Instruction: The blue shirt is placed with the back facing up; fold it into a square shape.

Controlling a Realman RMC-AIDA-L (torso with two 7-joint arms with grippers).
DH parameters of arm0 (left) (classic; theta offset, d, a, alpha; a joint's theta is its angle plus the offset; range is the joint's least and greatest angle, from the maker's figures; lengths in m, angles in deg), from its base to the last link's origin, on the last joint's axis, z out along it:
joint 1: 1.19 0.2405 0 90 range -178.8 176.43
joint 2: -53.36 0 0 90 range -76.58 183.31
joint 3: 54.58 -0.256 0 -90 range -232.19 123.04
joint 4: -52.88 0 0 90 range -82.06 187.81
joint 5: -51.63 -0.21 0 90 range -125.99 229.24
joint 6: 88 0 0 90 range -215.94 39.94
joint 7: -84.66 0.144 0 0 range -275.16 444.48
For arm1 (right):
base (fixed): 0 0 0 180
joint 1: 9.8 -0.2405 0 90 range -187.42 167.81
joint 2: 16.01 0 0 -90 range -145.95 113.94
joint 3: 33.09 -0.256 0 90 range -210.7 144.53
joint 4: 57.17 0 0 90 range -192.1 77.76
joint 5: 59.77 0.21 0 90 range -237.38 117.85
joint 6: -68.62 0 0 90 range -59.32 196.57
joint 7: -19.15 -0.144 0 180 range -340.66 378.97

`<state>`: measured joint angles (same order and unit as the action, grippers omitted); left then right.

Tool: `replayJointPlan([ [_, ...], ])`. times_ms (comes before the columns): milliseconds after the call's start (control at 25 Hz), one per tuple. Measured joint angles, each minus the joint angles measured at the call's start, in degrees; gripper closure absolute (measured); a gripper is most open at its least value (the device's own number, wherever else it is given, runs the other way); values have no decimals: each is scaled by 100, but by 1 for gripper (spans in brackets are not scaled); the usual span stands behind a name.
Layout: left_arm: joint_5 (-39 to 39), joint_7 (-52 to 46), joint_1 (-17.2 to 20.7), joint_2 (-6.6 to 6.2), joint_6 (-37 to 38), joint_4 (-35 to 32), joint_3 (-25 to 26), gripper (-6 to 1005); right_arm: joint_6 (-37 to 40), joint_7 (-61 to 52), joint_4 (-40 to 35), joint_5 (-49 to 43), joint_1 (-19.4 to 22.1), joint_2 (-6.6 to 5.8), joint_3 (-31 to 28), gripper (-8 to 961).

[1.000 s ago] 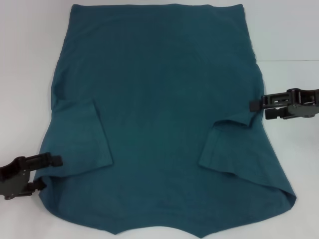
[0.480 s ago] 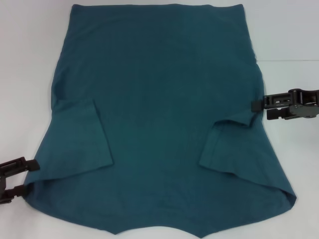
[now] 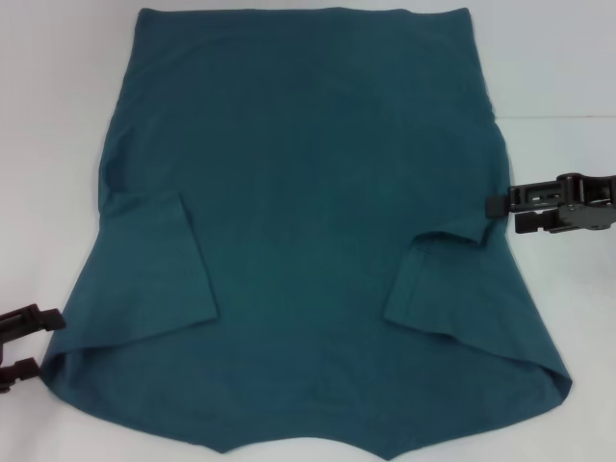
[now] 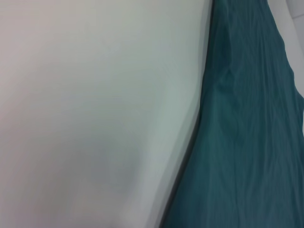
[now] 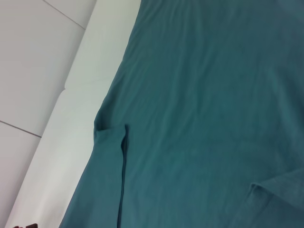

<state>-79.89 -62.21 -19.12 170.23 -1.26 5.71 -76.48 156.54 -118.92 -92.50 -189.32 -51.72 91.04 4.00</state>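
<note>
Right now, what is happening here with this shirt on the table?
The robot is folding the blue shirt, which lies flat on the white table, both sleeves already folded inward. The right hand is at the shirt's right edge, level with the folded sleeve. The left hand is open beside the near left corner, gripping nothing. The body is not folded yet.

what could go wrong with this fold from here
1. The right end effector sits right at the edge of the blue shirt, beside the folded-in right sleeve. A shallow grab may catch only one layer, so the fold could slip or come out crooked.
2. The left end effector is off the cloth on the table, by the near left corner. If the right side lifts alone, the shirt might drag and both tucked sleeves might unfold.
</note>
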Motion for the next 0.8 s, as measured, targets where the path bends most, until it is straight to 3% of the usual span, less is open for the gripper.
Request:
replayJointPlan([
  [480, 1, 15, -66, -6, -170, 251, 1, 81, 6, -18, -11, 0, 16, 0, 0, 100],
  [800, -5, -2, -247, 24, -126, 368, -303, 81, 5, -4, -16, 0, 15, -5, 0, 100],
])
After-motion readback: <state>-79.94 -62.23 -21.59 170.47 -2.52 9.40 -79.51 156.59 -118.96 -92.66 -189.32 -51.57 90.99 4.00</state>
